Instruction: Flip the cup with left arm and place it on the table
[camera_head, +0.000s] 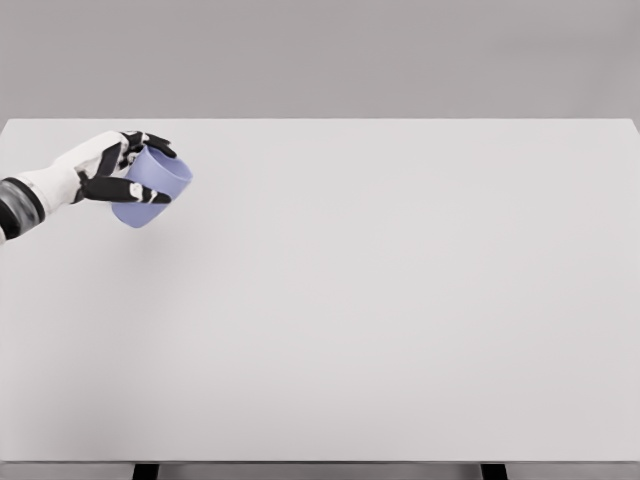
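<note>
Head view on my screen: white table fills nearly the whole frame, flat and matte, far edge running straight across the upper part, w/ a plain grey wall behind it. At the bottom edge I see two dark stubs under the near edge, prob. table legs, one left of centre, one toward the right. Soft even light; a faint shadow lies on the tabletop below and right of the cup.

Only one container in sight: a lavender cup, at the far-left part of the table, near the back edge. It's tilted, rim up and to the right, base down-left. I can see a bit of the inner wall at the rim; can't tell if anything is inside. Can't tell if the base touches the top or sits just above it.

Left hand comes in from the left edge, white forearm w/ dark fingers wrapped around the cup: thumb across the near side, other fingers over the far rim. Firm grasp, closed on the cup.
</note>
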